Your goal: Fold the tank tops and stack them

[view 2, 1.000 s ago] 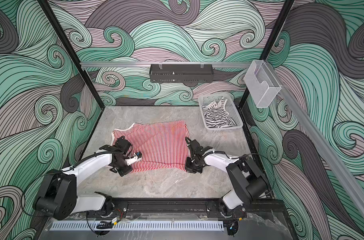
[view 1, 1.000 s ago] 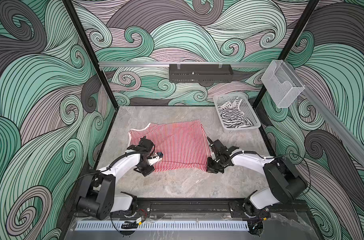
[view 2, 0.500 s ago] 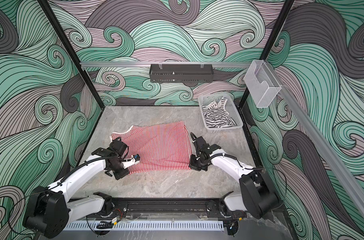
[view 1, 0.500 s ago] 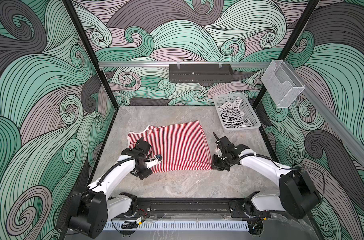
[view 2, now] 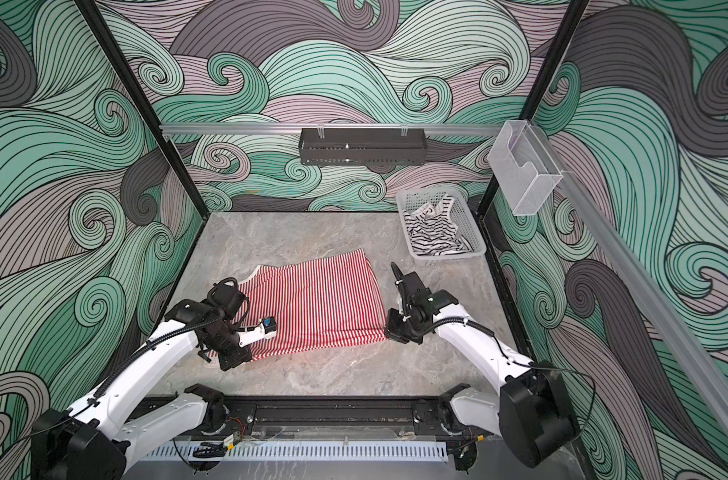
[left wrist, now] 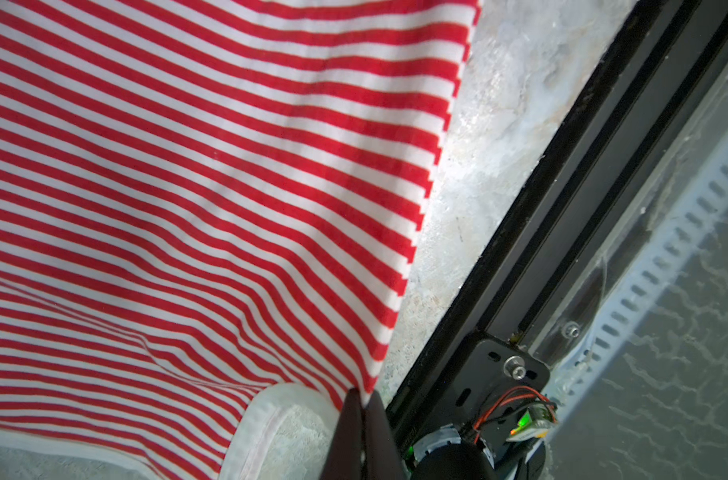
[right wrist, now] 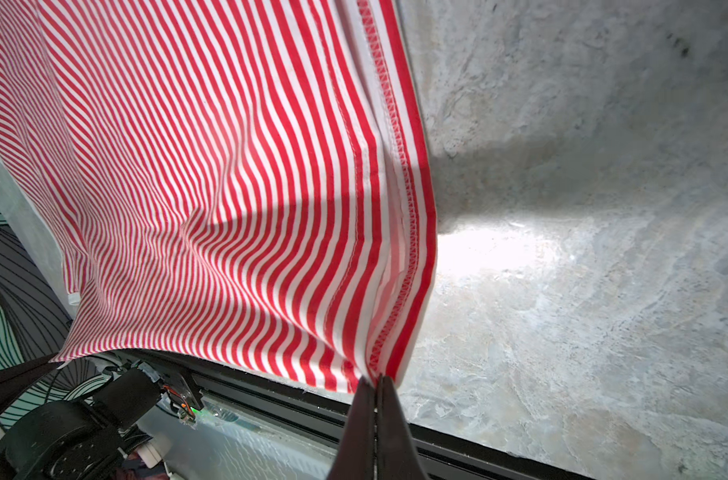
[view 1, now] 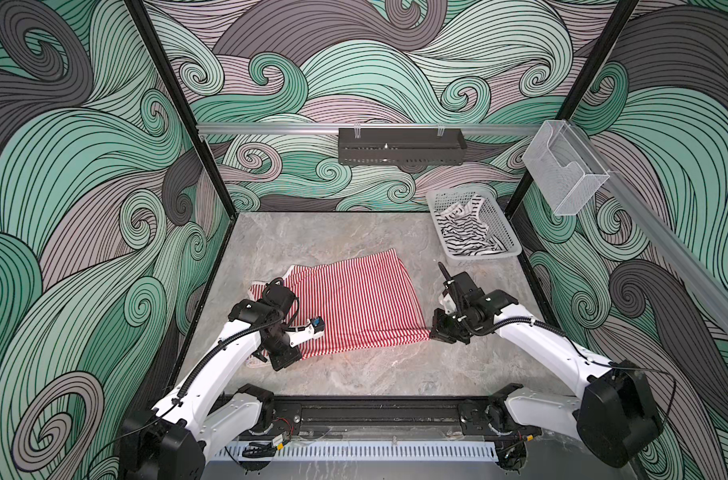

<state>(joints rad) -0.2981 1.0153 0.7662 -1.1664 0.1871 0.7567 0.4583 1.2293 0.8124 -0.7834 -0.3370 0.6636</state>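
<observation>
Lying mostly flat on the grey marbled table (view 1: pixel 354 374) in both top views, the red-and-white striped fabric tank top (view 1: pixel 354 307) has both low, outstretched arms at its near corners. The white black-striped tank top (view 1: pixel 466 237) sits crumpled in the white perforated plastic basket (view 1: pixel 443 202). In the left wrist view, the left gripper (left wrist: pixel 360 401) is clamped on the garment's edge beside its white binding. In the right wrist view, the right gripper (right wrist: pixel 377 380) pinches the stitched hem corner.
</observation>
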